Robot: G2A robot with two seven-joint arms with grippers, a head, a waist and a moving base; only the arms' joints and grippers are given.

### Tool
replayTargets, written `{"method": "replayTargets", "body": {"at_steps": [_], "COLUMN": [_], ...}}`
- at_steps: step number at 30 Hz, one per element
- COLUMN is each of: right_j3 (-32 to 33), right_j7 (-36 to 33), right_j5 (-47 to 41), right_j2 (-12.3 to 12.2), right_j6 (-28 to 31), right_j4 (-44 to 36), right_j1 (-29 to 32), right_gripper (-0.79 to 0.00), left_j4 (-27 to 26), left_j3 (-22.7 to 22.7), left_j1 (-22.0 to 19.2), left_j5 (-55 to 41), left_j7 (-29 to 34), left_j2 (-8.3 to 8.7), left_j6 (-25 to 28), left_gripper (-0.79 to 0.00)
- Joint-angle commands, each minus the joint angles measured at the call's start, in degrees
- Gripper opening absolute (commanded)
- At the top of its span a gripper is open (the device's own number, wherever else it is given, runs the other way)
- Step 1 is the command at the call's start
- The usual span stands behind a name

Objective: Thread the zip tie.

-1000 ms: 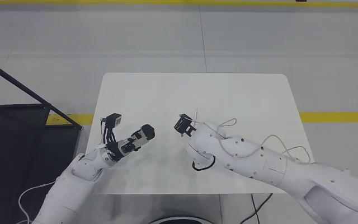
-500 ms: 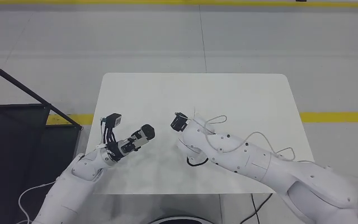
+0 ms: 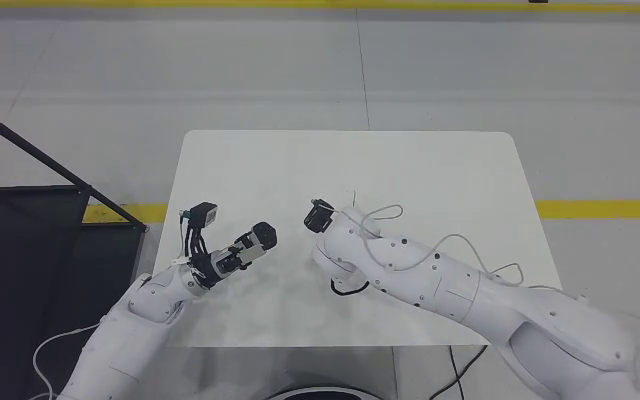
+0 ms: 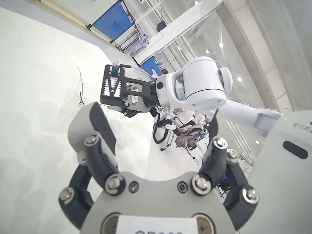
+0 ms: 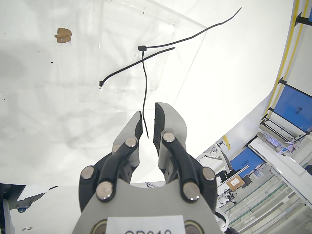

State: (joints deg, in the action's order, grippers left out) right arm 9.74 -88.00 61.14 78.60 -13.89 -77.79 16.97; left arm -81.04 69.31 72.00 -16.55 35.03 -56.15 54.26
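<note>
The right end effector (image 5: 147, 122) points down at the table (image 3: 450, 170), near its middle. Its fingers (image 5: 159, 120) are a narrow gap apart. A thin black zip tie (image 5: 145, 86) runs into that gap, and its tip ends between the pads with light showing on both sides, so it is not clamped. From the fingers the strand runs out to a small square head (image 5: 142, 48) over a clear box (image 5: 156, 4) that sits on the table. A longer strand leaves that head and curves off past the box's wall toward the table's edge. Whether the two strands are one threaded tie or two separate ties cannot be told. A second tie (image 5: 119, 73) lies across the box floor. It crosses the first strand just beside the head, and its own head is at the box's near wall. Outside the box, a small brown spot (image 5: 63, 35) marks the table.

The left end effector (image 4: 158, 127) hangs over the near left part of the table, well apart from the right one. Its fingers are spread wide and hold nothing.
</note>
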Motion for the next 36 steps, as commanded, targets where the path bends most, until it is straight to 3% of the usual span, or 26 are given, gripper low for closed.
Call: {"method": "replayTargets", "body": {"at_steps": [1, 9, 12, 17, 18, 19, 21, 27, 31, 36], "right_j3": [0.0, 0.0, 0.9, 7.3, 9.7, 12.0, 17.3, 31.9, 39.7, 48.9], "right_j7": [0.0, 0.0, 0.0, 0.0, 0.0, 0.0, 0.0, 2.0, 11.5, 25.8], "right_j5": [0.0, -0.4, -1.1, 1.3, 2.5, 3.9, 7.2, 15.0, 16.3, 13.5], "right_j2": [-0.1, -2.6, -4.8, -9.9, -11.1, -12.2, -14.5, -19.5, -21.8, -23.9], "right_j6": [-0.2, -2.4, -2.4, -2.4, -2.4, -2.4, -2.4, -3.6, -0.4, 8.2], "right_j4": [-0.2, -5.2, -8.5, -16.8, -19.0, -21.4, -27.1, -45.6, -51.6, -54.5], "right_j1": [0.0, -0.9, -1.3, 3.0, 4.7, 6.8, 12.0, 29.3, 38.9, 49.1], "right_gripper": [-0.628, -0.526, -0.449, -0.413, -0.366, -0.111, 0.0, 0.0, 0.0, 0.0], "left_j4": [0.0, 0.0, 0.0, 0.0, 0.0, 0.0, 0.0, 0.0, 0.0, 0.0], "left_j3": [0.0, 0.0, 0.0, 0.0, 0.0, 0.0, 0.0, 0.0, 0.0, 0.0], "left_j1": [0.0, 0.0, 0.0, 0.0, 0.0, 0.0, 0.0, 0.0, 0.0, 0.0], "left_j5": [0.0, 0.0, 0.0, 0.0, 0.0, 0.0, 0.0, 0.0, 0.0, 0.0], "left_j7": [0.0, 0.0, 0.0, 0.0, 0.0, 0.0, 0.0, 0.0, 0.0, 0.0], "left_j2": [0.0, 0.0, 0.0, 0.0, 0.0, 0.0, 0.0, 0.0, 0.0, 0.0], "left_j6": [0.0, 0.0, 0.0, 0.0, 0.0, 0.0, 0.0, 0.0, 0.0, 0.0], "left_gripper": [0.0, 0.0, 0.0, 0.0, 0.0, 0.0, 0.0, 0.0, 0.0, 0.0]}}
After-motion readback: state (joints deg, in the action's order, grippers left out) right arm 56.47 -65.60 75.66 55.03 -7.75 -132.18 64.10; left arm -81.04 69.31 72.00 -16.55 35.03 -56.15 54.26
